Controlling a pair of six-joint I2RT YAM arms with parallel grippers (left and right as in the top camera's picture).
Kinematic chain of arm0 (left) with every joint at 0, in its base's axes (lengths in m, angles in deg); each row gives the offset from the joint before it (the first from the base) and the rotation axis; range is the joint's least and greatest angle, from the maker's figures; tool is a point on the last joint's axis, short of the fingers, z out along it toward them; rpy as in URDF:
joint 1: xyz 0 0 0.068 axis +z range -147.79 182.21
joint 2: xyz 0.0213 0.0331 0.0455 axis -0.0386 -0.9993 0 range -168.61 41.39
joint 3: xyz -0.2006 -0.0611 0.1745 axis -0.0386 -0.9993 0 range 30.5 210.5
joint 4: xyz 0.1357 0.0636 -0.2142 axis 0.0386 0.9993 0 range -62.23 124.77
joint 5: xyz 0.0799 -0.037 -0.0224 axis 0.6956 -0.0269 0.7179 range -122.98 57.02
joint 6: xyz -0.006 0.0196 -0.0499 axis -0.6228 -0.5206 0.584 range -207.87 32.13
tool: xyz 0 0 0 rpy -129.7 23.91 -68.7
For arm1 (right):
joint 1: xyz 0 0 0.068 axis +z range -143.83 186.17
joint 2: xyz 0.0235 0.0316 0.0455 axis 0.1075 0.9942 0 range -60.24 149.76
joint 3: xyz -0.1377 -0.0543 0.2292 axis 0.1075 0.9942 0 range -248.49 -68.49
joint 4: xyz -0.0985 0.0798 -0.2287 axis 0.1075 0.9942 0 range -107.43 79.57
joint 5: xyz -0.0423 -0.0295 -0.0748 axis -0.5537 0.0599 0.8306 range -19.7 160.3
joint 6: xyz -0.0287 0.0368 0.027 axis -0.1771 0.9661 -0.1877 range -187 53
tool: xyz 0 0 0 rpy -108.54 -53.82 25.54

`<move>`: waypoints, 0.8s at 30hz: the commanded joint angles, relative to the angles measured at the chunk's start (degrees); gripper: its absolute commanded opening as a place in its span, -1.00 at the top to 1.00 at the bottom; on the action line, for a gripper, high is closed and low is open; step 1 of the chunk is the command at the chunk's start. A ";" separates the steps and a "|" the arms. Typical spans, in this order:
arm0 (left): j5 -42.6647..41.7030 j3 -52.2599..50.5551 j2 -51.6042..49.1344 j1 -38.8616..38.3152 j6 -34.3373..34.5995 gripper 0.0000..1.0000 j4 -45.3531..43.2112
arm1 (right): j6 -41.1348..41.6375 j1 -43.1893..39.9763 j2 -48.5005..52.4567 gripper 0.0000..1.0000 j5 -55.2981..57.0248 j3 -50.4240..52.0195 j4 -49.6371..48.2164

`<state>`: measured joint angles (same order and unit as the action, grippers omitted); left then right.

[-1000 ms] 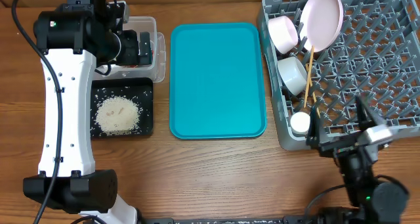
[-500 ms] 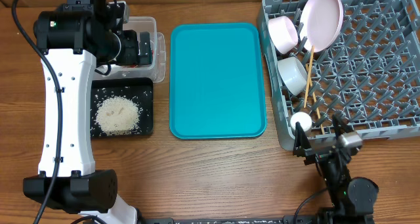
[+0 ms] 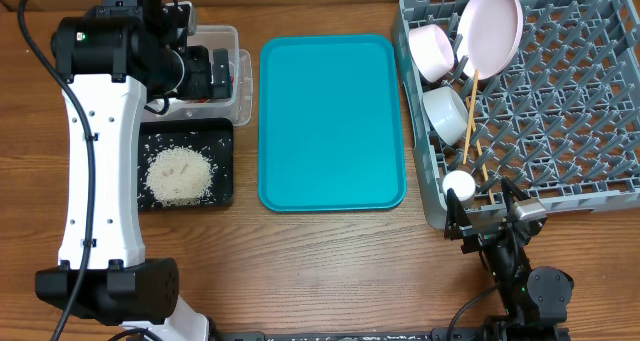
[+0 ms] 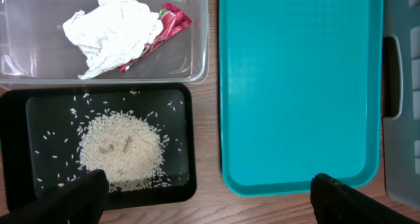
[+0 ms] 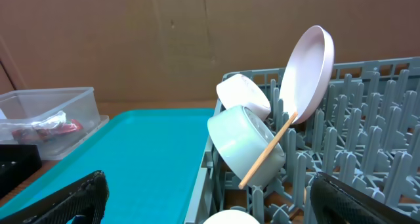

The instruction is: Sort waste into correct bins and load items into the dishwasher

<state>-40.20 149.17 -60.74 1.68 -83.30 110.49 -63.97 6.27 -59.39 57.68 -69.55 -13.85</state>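
Left wrist: napkin (image 4: 111,30), wrapper (image 4: 165,25) are seen in tub (image 4: 199,66), rice (image 4: 121,152) in black tray (image 4: 16,119), rack (image 4: 407,152) cut off; left claw (image 4: 210,188), right claw (image 5: 207,184) spread wide.

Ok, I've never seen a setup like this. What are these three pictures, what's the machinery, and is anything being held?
Two robot arms work at a wooden table. One picture looks down from above. The other two come from a camera on each wrist, so the dark shapes at their bottom corners are that arm's own fingers. The left gripper hangs over a clear tub holding a napkin and a red wrapper, beside a black tray of rice. A teal tray lies in the middle. The right gripper faces the grey rack, which holds a plate, two bowls, a cup and chopsticks. Both grippers are open and hold nothing.
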 commanded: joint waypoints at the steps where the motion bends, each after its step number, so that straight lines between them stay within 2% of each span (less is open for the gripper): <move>1: 0.20 1.07 1.18 0.15 0.59 -1.00 -0.22 | 0.44 0.22 -0.68 -1.00 0.59 0.61 -0.20; 19: 0.20 1.07 1.86 0.13 0.59 -1.00 -0.22 | 0.44 0.22 -0.68 -1.00 0.59 0.61 -0.20; 24: 5.86 1.05 5.68 0.15 -0.02 -0.99 0.96 | 0.44 0.22 -0.68 -1.00 0.59 0.61 -0.20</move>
<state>-38.67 149.17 -60.08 1.68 -83.32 110.77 -63.97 6.25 -59.39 57.68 -69.55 -13.85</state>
